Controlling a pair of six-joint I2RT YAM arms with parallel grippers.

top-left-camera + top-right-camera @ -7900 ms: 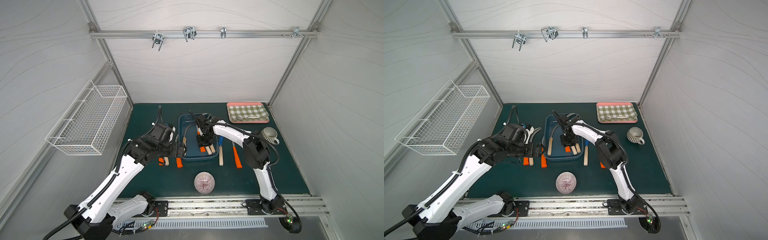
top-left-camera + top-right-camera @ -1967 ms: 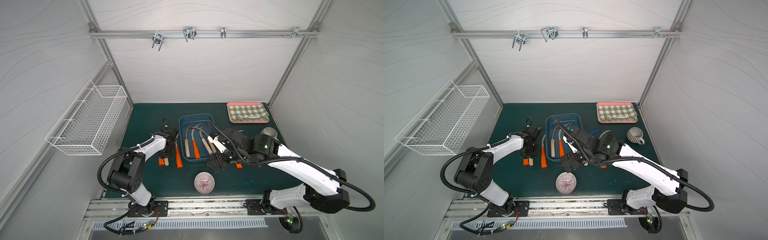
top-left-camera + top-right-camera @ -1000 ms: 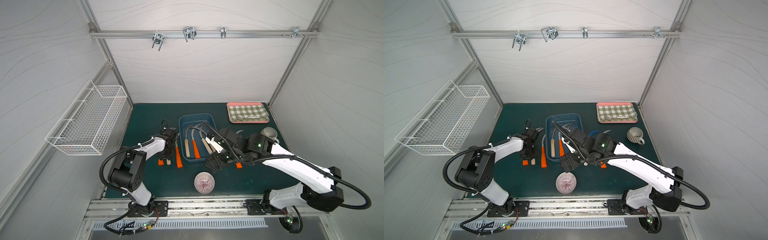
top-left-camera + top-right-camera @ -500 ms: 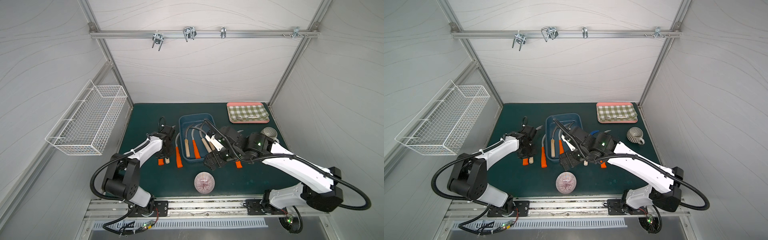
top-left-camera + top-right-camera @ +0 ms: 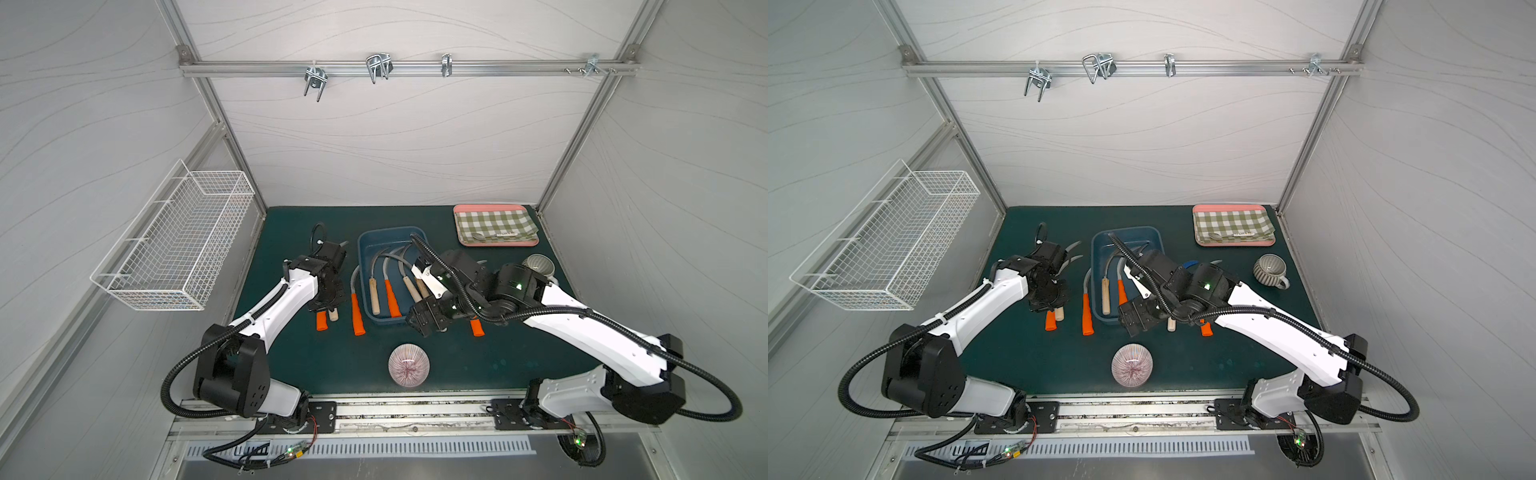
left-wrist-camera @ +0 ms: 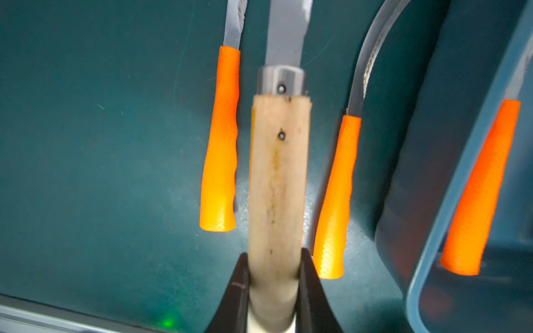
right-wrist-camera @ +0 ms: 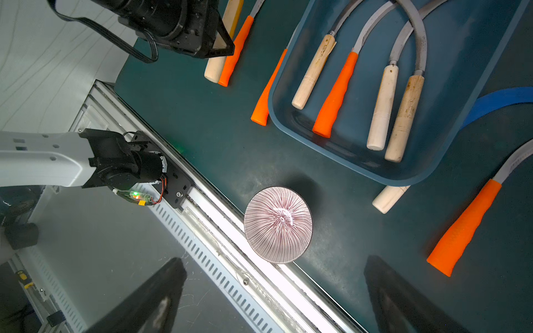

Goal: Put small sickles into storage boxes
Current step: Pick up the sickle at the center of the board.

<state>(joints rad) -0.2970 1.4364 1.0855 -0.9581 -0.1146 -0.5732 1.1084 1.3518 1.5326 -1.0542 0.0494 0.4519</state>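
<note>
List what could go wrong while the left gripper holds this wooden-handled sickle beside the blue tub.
The left gripper clamps the pale wooden-handled sickle near its butt end, so it may swing or slip.
Close on either side lie bright orange-handled sickles, which could snag.
The dark blue plastic tub already holds four; blades may hook together.

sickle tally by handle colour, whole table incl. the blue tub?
Orange-handled sickles: 4
Wood-handled sickles: 5
Total: 9
</note>
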